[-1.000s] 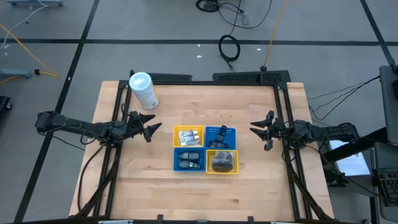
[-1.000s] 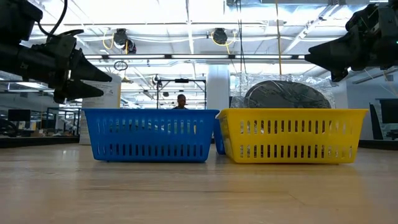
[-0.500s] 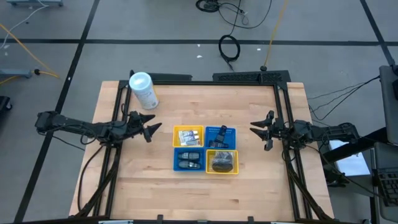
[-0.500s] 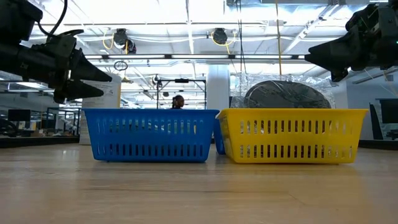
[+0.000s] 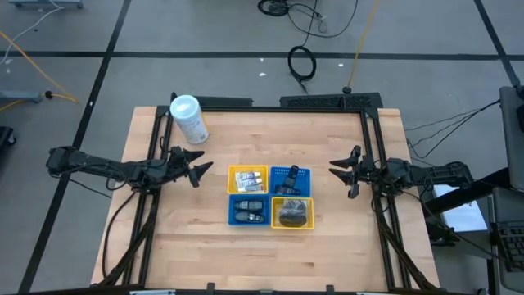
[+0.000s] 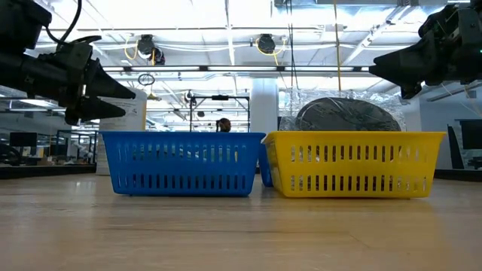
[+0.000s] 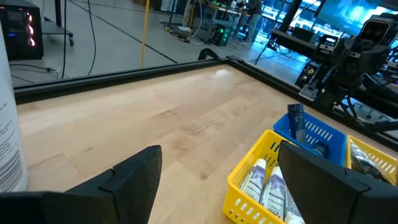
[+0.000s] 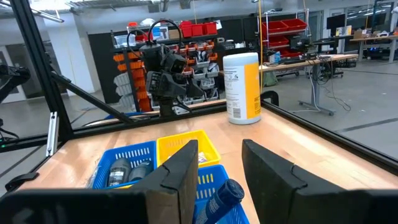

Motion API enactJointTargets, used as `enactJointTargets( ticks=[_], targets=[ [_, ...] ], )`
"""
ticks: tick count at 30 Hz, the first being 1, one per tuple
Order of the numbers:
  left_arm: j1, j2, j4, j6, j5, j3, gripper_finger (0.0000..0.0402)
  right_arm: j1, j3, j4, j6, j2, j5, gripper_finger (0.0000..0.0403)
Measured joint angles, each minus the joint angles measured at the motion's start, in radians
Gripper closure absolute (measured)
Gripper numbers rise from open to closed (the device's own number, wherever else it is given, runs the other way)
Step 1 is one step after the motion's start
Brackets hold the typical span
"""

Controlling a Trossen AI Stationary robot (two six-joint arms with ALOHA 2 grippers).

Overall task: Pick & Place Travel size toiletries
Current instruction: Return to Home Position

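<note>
Right in front of me sit two baskets side by side: a blue basket [image 6: 181,138] and a yellow basket [image 6: 354,136]. The blue one has two dark things [image 5: 248,211] in it. The yellow one has a round brush [image 6: 348,115] in clear wrap, and it pokes up over the rim.

Just behind them are two more. The back yellow basket [image 5: 230,180] has the pale tubes [image 5: 248,180], and the back blue basket [image 5: 309,182] has a dark bottle [image 5: 292,179]. So all the little things I can see are in baskets. None lie loose on the table [image 5: 327,246].

The left gripper [image 5: 201,168] hangs off to one side of the baskets and the right gripper [image 5: 344,172] off to the other. Both are up in the air, the left open and the right part shut, with nothing in them.

At the far corner, on the left arm's side, stands a big white can [image 5: 189,119].

I think the job is about done and the arms only need to go home. What could go wrong? The left arm is near the can – a wide swing back might tip it. A gripper that drops low could also bump a basket, or catch the brush.
</note>
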Motion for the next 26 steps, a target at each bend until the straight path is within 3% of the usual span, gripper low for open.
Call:
enactJointTargets(
  ticks=[26],
  targets=[
    [0.0, 0.0, 0.0, 0.0, 0.0, 0.001, 0.0085, 0.0, 0.0, 0.0, 0.0, 0.0, 0.0, 0.0287]
  ],
)
